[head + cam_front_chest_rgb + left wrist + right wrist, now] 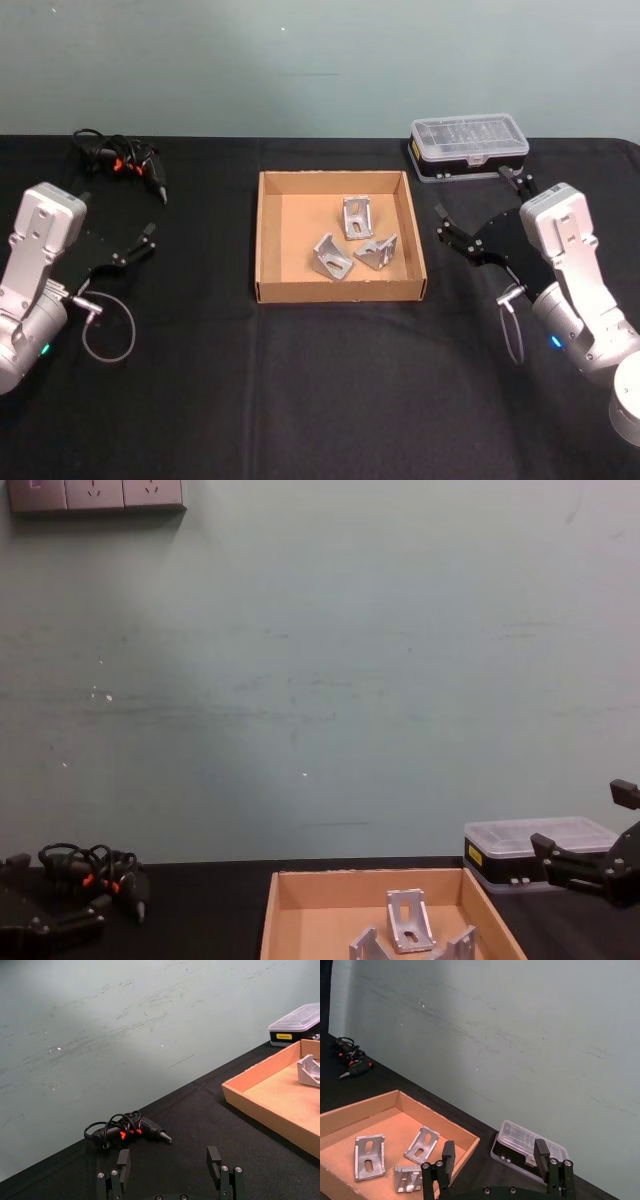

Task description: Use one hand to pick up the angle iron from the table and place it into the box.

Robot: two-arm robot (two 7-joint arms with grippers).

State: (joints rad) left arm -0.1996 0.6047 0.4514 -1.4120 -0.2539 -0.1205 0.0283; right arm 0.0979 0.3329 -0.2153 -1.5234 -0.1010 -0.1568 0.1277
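We judge task done: three angle irons (pixel 354 243) inside box (pixel 270 238); left gripper (pixel 138 243) and right gripper (pixel 478 215) flank box, both spread, empty.

The box (pixel 272 235), a shallow tan cardboard tray with low walls, sat open-topped on the black table (pixel 320 390), near its middle. Three silver angle irons lay inside it toward its right half: one (pixel 358 215) farthest back, one (pixel 333 258) in front of it to the left, and one (pixel 378 252) just beside that on the right. Each was a small slotted metal bracket.
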